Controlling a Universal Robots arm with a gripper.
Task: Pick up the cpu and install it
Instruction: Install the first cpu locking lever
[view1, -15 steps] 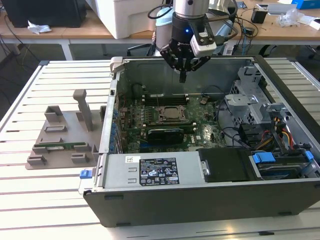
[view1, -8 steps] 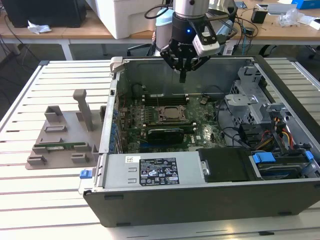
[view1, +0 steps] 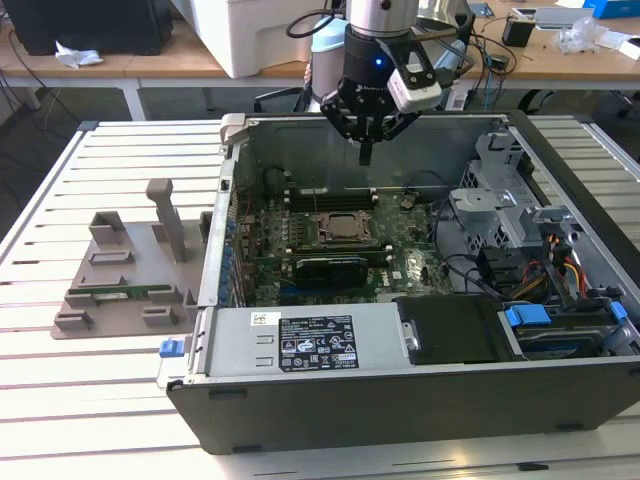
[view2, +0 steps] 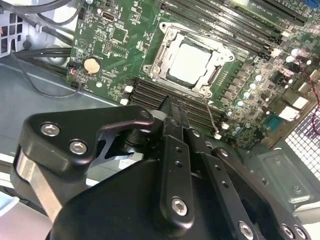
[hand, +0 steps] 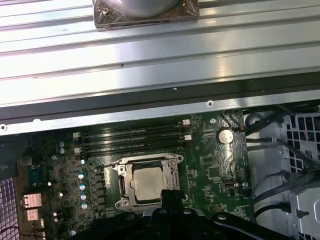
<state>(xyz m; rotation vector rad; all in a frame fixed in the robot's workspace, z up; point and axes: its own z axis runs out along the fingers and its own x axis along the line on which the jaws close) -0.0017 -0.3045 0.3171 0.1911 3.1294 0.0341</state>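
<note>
The cpu (view2: 190, 62) is a flat silver-grey square lying inside the open metal frame of the motherboard socket, also seen in the first wrist view as the cpu (hand: 150, 182). In the exterior view the socket (view1: 345, 228) sits mid-board inside the open computer case (view1: 400, 400). My gripper (view1: 365, 152) hangs over the open case, higher than the board and apart from the socket. Its thin black fingers (view2: 176, 120) are pressed together with nothing between them. In the first wrist view the gripper (hand: 170, 194) tips overlap the socket's near edge.
A grey fixture tray (view1: 120, 280) holding a green memory stick (view1: 120, 293) lies on the slatted table at the exterior view's left. Inside the case are a black expansion card (view1: 335, 268), memory slots (view1: 330, 200), a power supply (view1: 310, 340) and drive cage with cables (view1: 540, 260).
</note>
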